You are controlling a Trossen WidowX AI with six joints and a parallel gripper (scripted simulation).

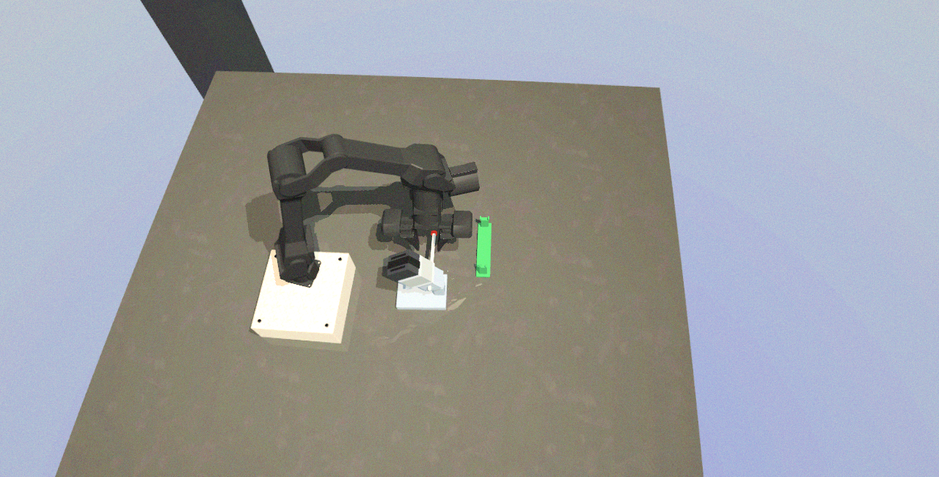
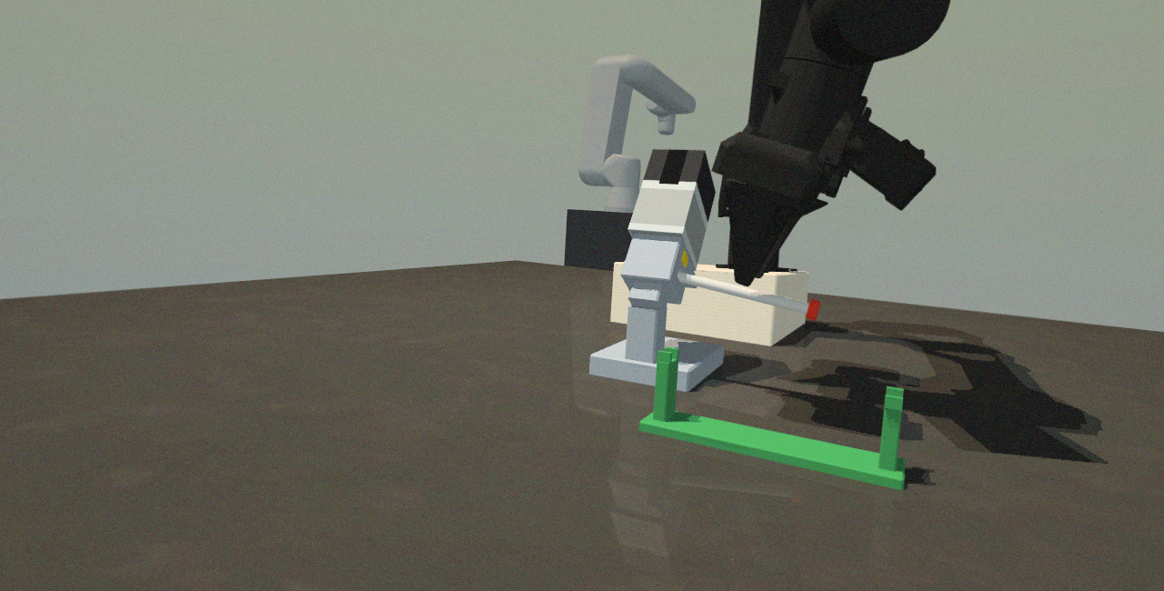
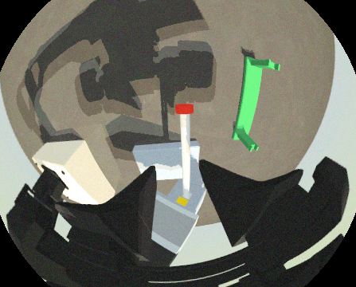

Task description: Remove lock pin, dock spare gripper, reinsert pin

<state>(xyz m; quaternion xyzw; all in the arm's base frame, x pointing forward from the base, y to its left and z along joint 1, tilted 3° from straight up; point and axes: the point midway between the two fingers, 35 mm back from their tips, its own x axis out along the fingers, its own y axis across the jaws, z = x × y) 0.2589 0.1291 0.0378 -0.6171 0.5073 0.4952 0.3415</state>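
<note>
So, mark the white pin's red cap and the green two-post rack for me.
Red cylindrical cap (image 1: 433, 232) (image 2: 813, 310) (image 3: 184, 108): top, exterior, wrist; its side.
Green two-post rack (image 1: 483, 247) (image 2: 773, 443) (image 3: 251, 97): top, exterior, wrist; its flat base bar.

The pin (image 1: 432, 247) (image 2: 781, 302) (image 3: 185, 151) projects from the mount (image 1: 419, 300) (image 2: 644, 335) (image 3: 158, 159) and slopes down to its red head, obstructing low passage beside the socket. In the wrist view, space shows on both sides of the shaft between the open gripper's (image 1: 429, 245) (image 2: 745, 282) (image 3: 178, 164) fingertips. The spare gripper (image 1: 423, 271) (image 2: 666, 207) (image 3: 174, 231) leans above the socket and blocks approach there. The green rack's (image 1: 483, 247) (image 2: 773, 443) (image 3: 250, 96) two uprights limit low lateral travel; open space lies between them. The cream block (image 1: 308, 307) (image 2: 699, 306) (image 3: 86, 171) bounds the opposite side, with a gap before the mount.
</note>
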